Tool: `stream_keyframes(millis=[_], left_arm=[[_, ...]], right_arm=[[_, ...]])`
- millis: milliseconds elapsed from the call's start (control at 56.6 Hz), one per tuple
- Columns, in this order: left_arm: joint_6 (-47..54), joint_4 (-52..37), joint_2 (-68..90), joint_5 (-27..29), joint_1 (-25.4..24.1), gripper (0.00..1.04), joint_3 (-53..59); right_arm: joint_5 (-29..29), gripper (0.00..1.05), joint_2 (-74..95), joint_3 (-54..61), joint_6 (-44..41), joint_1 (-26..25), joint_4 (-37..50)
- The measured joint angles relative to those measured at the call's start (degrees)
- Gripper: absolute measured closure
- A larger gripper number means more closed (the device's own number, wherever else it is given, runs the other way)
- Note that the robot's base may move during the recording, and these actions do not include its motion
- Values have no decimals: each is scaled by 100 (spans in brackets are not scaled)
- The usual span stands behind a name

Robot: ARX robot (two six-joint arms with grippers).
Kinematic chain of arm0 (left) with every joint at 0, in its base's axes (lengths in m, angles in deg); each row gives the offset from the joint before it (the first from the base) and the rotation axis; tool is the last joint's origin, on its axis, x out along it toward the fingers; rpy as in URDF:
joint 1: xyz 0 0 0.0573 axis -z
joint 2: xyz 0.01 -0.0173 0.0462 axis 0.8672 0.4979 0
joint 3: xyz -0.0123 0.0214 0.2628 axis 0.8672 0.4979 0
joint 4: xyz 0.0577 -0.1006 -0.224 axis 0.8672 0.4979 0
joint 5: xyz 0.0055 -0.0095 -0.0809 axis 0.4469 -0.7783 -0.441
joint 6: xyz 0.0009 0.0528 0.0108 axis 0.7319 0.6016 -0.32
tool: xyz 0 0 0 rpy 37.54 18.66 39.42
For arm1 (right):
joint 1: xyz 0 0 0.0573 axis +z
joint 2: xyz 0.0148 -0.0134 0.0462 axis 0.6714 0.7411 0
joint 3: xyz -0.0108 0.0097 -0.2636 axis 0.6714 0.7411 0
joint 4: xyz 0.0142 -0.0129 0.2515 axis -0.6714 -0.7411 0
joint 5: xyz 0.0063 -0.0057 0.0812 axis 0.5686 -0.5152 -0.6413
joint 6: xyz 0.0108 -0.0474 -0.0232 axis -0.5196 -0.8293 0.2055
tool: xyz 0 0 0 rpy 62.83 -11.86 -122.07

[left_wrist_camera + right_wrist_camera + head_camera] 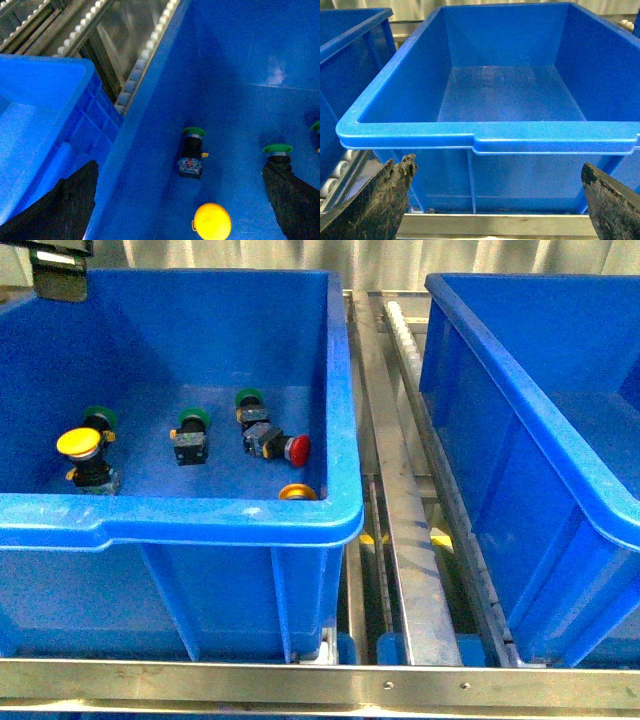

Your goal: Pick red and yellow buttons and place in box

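Blue source bin point(200, 520) holds all targets: yellow button point(78, 442) by its left wall, red button point(297, 449) & 2nd yellow button point(297, 492) near its right front corner. The box point(490, 135) right of it is empty, so 0 placed. The left gripper point(180, 167) & right gripper point(496, 164) are both spread wide, holding nothing.

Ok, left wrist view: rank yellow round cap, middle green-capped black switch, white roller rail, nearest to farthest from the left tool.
1. Yellow round cap, closest before the left tool.
2. Green-capped black switch, mid-floor, farther ahead.
3. White roller rail, outside the blue bin.
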Motion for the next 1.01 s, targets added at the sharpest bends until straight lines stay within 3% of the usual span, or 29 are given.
stream_keyframes(millis=[336,742,1007], left_arm=[[48,570,1150,-96,107,8,-881],[-61,1307,1674,216,164,8,-1091],[-109,1318,1703,59,122,8,-1073]], right_arm=[[0,6,0,0,0,0,0],[-2,6,0,0,0,0,0],[0,6,0,0,0,0,0]])
